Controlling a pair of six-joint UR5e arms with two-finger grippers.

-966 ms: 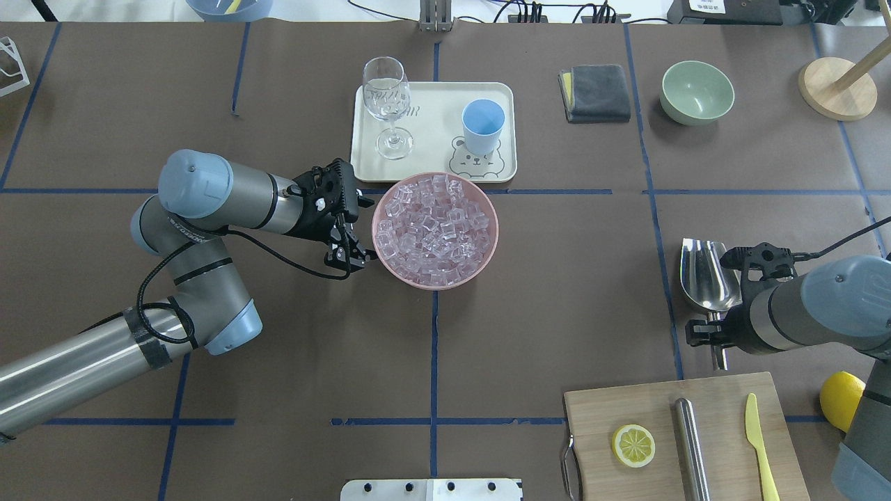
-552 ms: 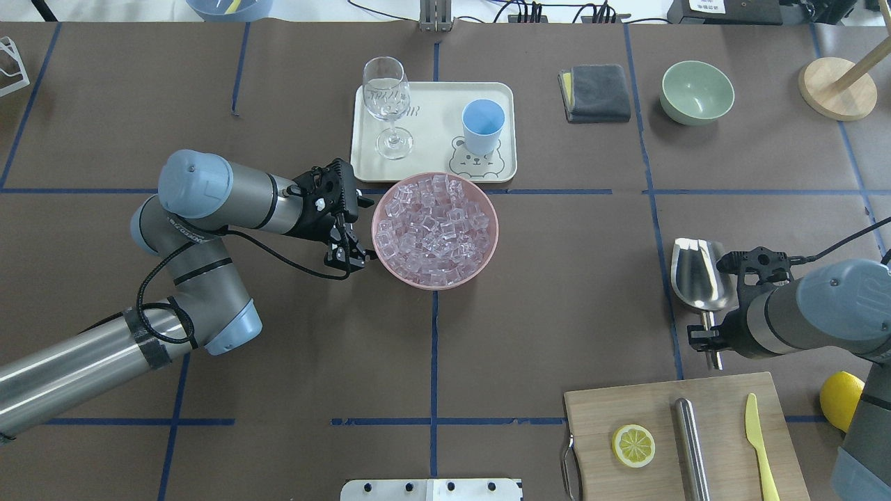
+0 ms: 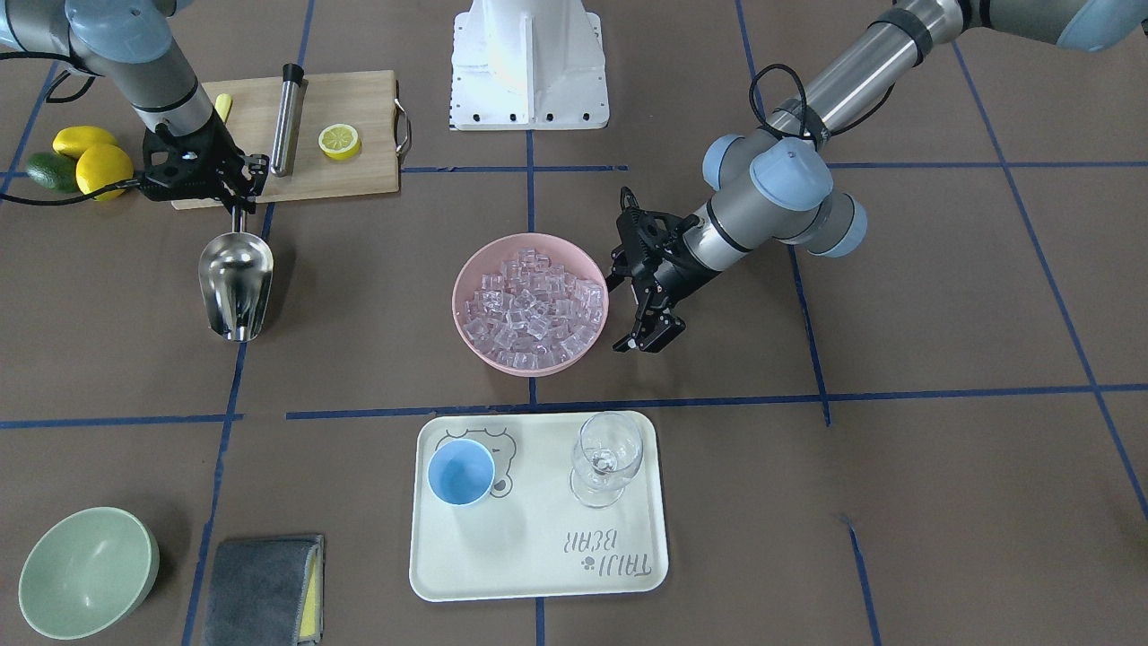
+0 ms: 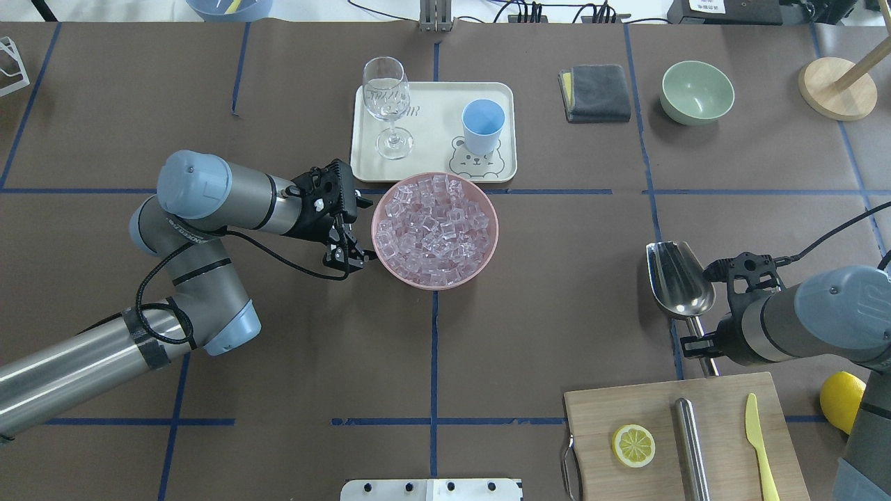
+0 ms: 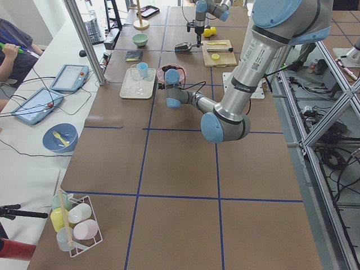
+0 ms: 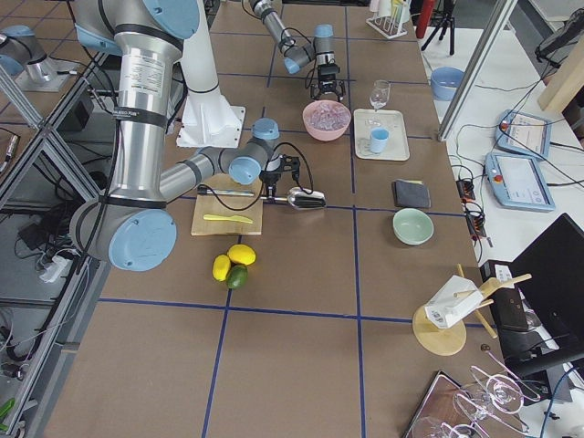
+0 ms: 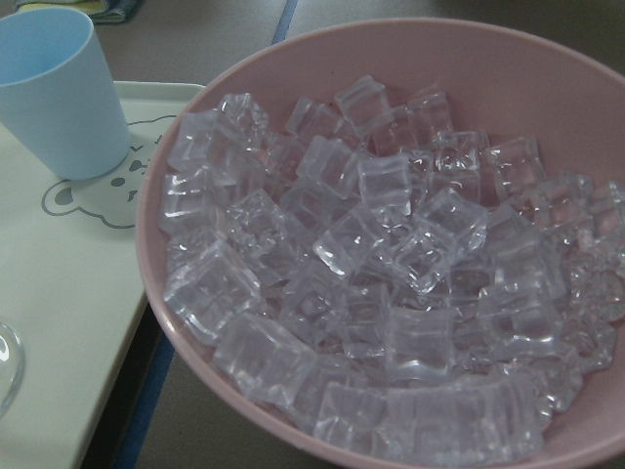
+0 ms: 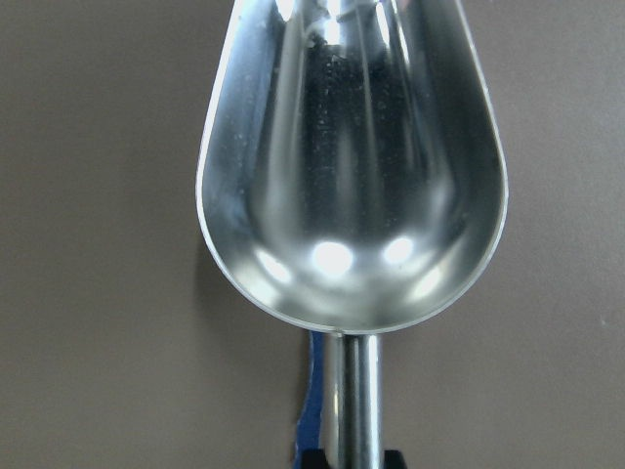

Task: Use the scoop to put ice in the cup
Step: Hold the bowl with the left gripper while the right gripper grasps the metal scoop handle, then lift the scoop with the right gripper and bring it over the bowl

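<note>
scoop (image 3: 236, 285) handle clamped in right gripper (image 3: 236, 193), shiny trough up ahead; left gripper (image 3: 644, 341) splayed beside ice (image 3: 529, 305)

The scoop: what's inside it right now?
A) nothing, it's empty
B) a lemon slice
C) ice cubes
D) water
A: the right wrist view shows only bare shiny metal inside the scoop, while the ice sits piled in the pink bowl.

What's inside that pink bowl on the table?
Clear ice cubes fill the pink bowl nearly to its rim. They cover its bottom, so anything beneath them cannot be seen.
</note>
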